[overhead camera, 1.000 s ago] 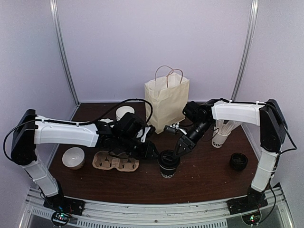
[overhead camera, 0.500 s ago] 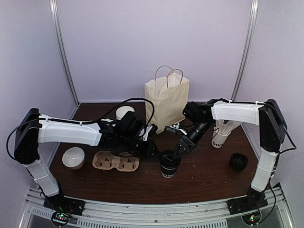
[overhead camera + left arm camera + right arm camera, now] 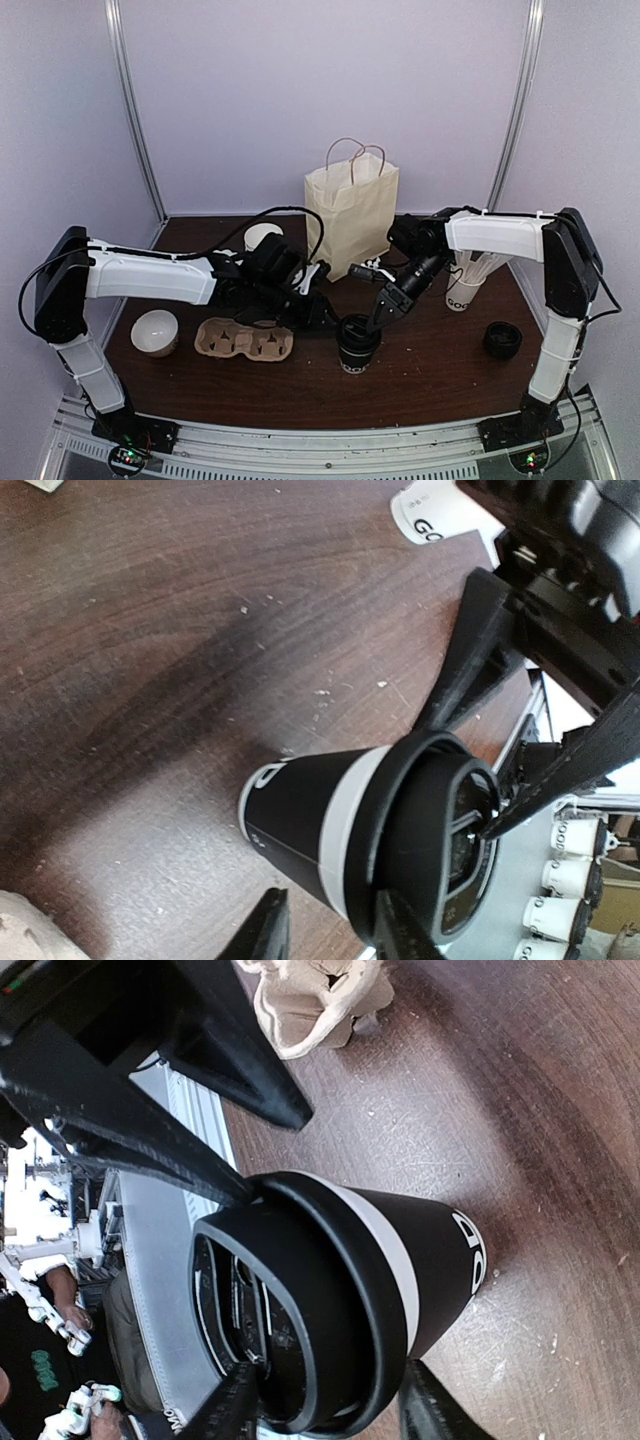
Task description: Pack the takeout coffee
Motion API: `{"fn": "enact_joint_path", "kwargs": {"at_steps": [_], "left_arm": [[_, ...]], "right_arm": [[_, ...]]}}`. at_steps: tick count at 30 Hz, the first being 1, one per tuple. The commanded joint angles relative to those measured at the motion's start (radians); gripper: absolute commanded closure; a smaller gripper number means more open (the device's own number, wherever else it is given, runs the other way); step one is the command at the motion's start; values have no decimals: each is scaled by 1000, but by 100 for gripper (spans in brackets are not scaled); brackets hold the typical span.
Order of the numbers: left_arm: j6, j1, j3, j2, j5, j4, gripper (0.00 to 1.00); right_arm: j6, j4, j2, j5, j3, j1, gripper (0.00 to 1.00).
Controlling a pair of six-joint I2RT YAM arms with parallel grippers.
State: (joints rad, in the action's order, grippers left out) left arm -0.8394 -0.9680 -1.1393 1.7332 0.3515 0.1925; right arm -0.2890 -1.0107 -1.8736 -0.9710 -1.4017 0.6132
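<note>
The takeout coffee, a black cup with white lettering and a black lid, stands upright on the table at front centre. My left gripper is at its left. In the left wrist view it is open, one finger clear of the cup and the other against the lid's edge. My right gripper is at the cup's upper right. In the right wrist view it is open across the lid, one finger on the lid's top and the other beside the cup wall.
A cream paper bag stands upright behind the cup. A pulp cup carrier and a white bowl lie to the left. A white lettered cup with sticks and a black stack are to the right.
My left gripper has moved slightly to the right. My right gripper has shifted a little. The cup has shifted slightly to the right.
</note>
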Motion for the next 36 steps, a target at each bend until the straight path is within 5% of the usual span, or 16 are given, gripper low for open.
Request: {"fn": "enact_joint_path", "kwargs": {"at_steps": [1,9,14,24,36], "left_arm": [[71,-18,21,35,-24,9,63],[120,-18,-17,26,-58,-33,61],[140,-17,-50,48,-39,-44,60],[141,-20,-51,4,-32,-68,59],[162,-19,-77,-17,-53,-89,51]], "right_arm": [[-15,11,-30,6,-21,-14,56],[-9,-4,-42,-22,-26,-30,55],[-54,-63,-26,-44,-63,-30,33],[-81,-67,75,90,-63,-56,20],[-158,-91,125,130,-61,-79,19]]}}
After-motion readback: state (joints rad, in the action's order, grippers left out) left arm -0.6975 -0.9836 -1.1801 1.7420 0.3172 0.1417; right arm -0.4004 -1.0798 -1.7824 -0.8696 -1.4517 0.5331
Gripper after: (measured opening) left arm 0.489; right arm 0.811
